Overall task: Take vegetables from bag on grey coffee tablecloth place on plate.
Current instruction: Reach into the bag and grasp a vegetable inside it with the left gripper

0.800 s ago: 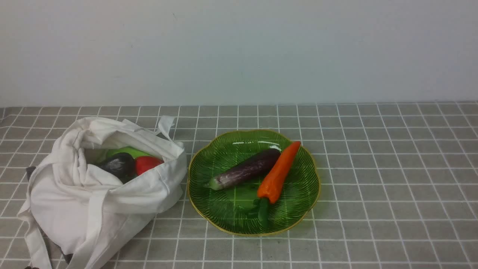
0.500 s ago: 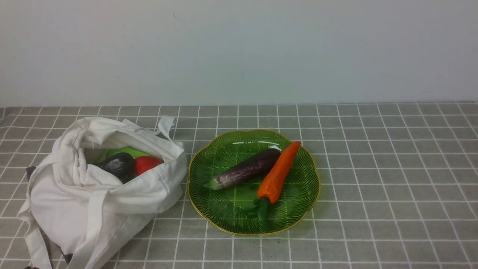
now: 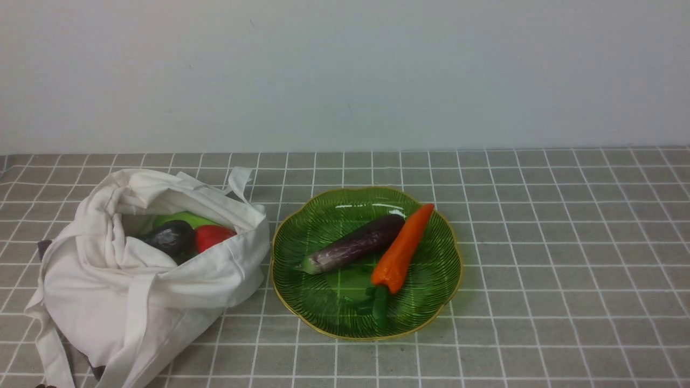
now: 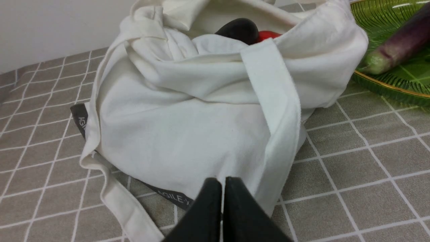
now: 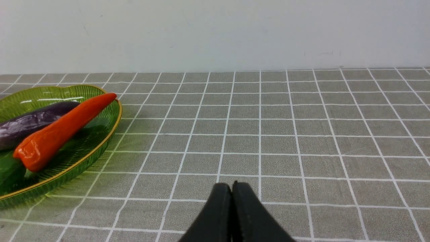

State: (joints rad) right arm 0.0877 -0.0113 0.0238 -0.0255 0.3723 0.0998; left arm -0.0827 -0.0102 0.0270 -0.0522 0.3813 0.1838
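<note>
A white cloth bag (image 3: 145, 269) lies open at the left on the grey coffee tablecloth (image 3: 566, 258). Inside it show a dark vegetable (image 3: 171, 237), a red one (image 3: 213, 236) and a pale green one (image 3: 180, 217). The green glass plate (image 3: 431, 285) beside it holds a purple eggplant (image 3: 353, 244) and an orange-red pepper (image 3: 403, 249). My left gripper (image 4: 223, 183) is shut and empty, low in front of the bag (image 4: 188, 111). My right gripper (image 5: 231, 186) is shut and empty over bare cloth, right of the plate (image 5: 100, 141). Neither gripper shows in the front view.
A pale wall (image 3: 345, 75) runs along the back of the table. The bag's straps (image 3: 51, 350) trail toward the front left corner. Gridded cloth stretches to the right of the plate.
</note>
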